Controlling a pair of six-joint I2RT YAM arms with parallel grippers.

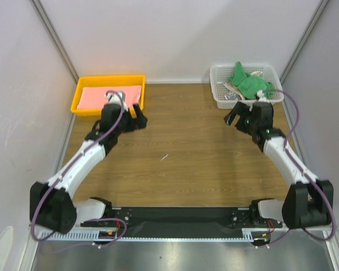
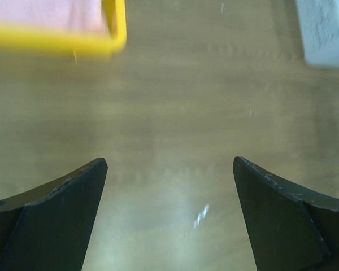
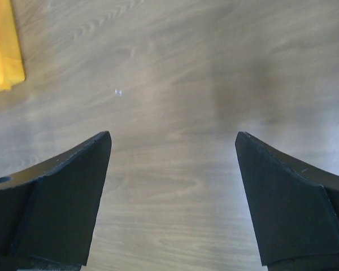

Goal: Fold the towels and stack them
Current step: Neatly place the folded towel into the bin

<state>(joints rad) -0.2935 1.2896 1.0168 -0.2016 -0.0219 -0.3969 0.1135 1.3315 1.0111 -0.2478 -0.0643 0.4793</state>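
— Where does the salmon-pink terry-cloth towel (image 1: pixel 97 97) lie from the left gripper (image 1: pixel 140 114)?
— At about ten o'clock of it, just beside. It is spread flat inside the shallow yellow plastic tray (image 1: pixel 110 78), which sits at ten o'clock on the brown wooden table (image 1: pixel 175 164). The tray's near right corner is the part closest to the fingers.
— Is that gripper holding anything?
— No. Its jaws stand wide apart with only bare wood between them (the wrist view shows this, though blurred).
— And the bright green terry-cloth towels (image 1: pixel 246 83)?
— Crumpled in a heap in the white lattice plastic basket (image 1: pixel 216 84), at two o'clock on the table. From the right gripper (image 1: pixel 235 118) they lie at roughly twelve to one o'clock, near, with the basket's front wall between.
— The right gripper's state?
— Spread wide as well, nothing between the fingers, hanging over wood just in front of the basket.
— Anything else in the basket?
— Some pale scraps beside the green heap; I cannot tell what they are.
— What stands in the way?
— For the pink towel, the tray's low rim. For the green ones, the basket wall and the right arm's own wrist, which covers part of the basket's near edge from above
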